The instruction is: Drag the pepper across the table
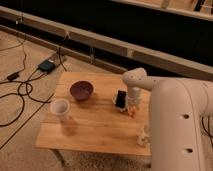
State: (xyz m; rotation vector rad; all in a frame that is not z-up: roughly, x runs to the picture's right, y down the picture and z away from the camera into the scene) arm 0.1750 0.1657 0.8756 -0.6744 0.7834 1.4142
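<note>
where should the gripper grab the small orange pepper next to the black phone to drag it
Grip the small orange pepper across its narrow width near the middle, coming straight down from above. It lies low on the pale wooden table, close beside the black phone, so a side approach would likely knock the phone. The gripper is already right over it, its fingers hidden by the arm.

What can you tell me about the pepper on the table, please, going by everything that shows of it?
The pepper is a small orange piece, smooth as far as it shows, lying on the pale plank table near its right side. It sits just right of the black phone, close to it or touching; which cannot be told. The arm comes down over it and hides its upper part, so its full shape is unclear. The gripper is right at the pepper, but contact cannot be made out.
</note>
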